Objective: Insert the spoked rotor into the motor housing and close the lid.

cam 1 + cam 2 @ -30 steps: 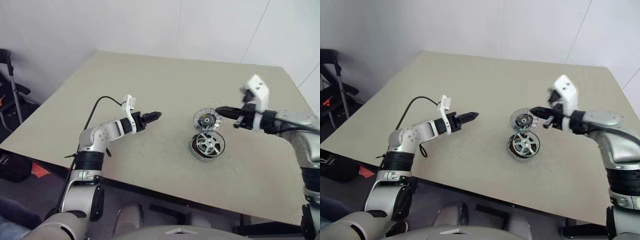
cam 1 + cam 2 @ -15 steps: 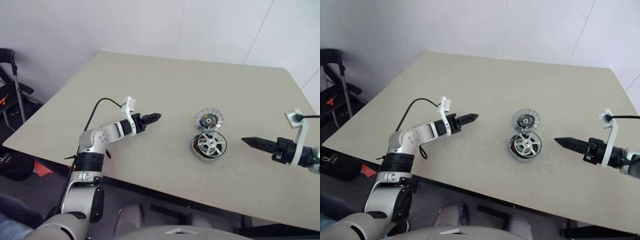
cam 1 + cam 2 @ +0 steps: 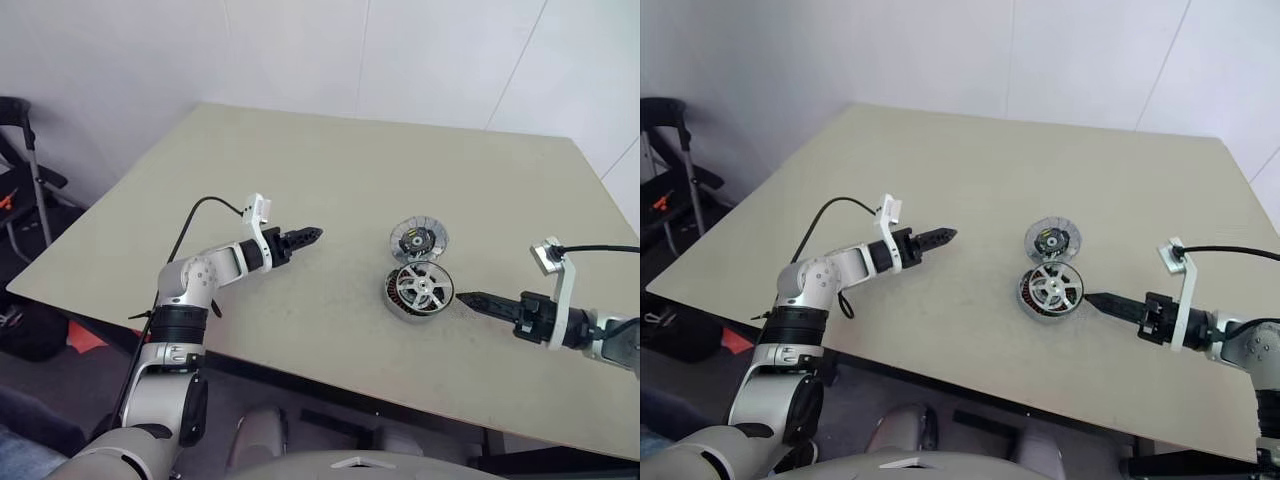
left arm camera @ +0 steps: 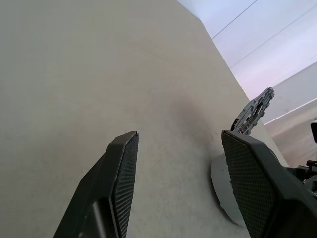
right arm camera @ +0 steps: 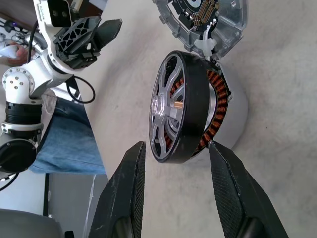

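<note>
- right hand (image 3: 1090, 297) sits low over the worktop (image 3: 330, 170), tip pointing at the motor housing (image 3: 400, 303) and just beside its rim; fingers (image 5: 126, 198) are parted with a clear gap and nothing between them
- left hand (image 3: 310, 235) hovers out on the other side, well apart from the parts, fingers (image 4: 121, 168) spread fairly wide and holding nothing
- count: one spoked rotor (image 3: 420, 285), one motor housing, one lid (image 3: 418, 238), two hands
- the rotor is in the mouth of the housing but in the right wrist view it looks tilted, one edge riding up so the copper windings (image 5: 223, 96) show beside it, so not fully seated as far as I can tell
- the lid stands flipped open at the far edge of the housing, inner face up with its dark centre showing, joined to the housing at the rim
- worktop is a plain beige board, parts sit right of the middle, nearer the front edge
- room: white panelled walls behind, some dark frame gear (image 3: 25, 170) on the floor off to the left
- right wrist view also catches someone's blue-jeaned leg (image 5: 67, 144) past the worktop's edge
</note>
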